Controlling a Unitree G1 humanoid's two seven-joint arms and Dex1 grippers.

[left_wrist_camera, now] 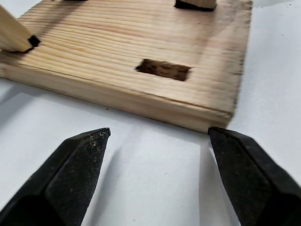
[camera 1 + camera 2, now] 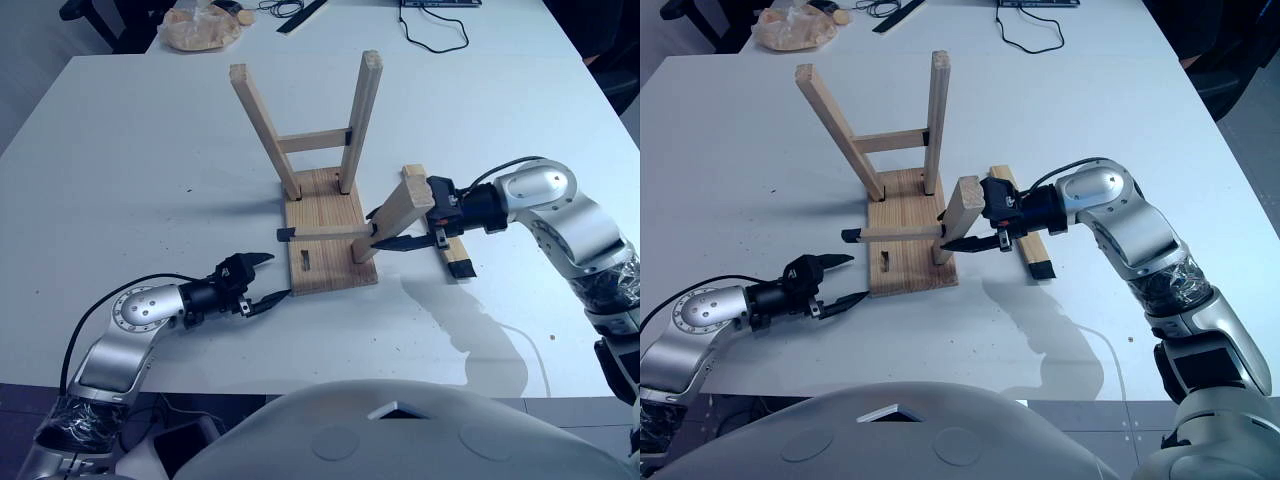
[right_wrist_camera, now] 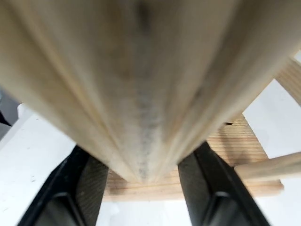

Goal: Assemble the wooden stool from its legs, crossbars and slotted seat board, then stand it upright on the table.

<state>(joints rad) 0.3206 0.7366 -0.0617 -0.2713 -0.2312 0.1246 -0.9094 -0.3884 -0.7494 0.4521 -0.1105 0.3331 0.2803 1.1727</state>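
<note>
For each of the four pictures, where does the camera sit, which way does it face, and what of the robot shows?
Left eye view: on the head, looking forward and down at the table; both arms show, left hand open, right hand clamping a leg.
Right eye view: beside it, same scene.
Left wrist view: left wrist, facing the seat board and its empty slot; its fingers show.
Right wrist view: right wrist, facing along the held leg; fingers flank it.
Both wrist views show the seat board.
</note>
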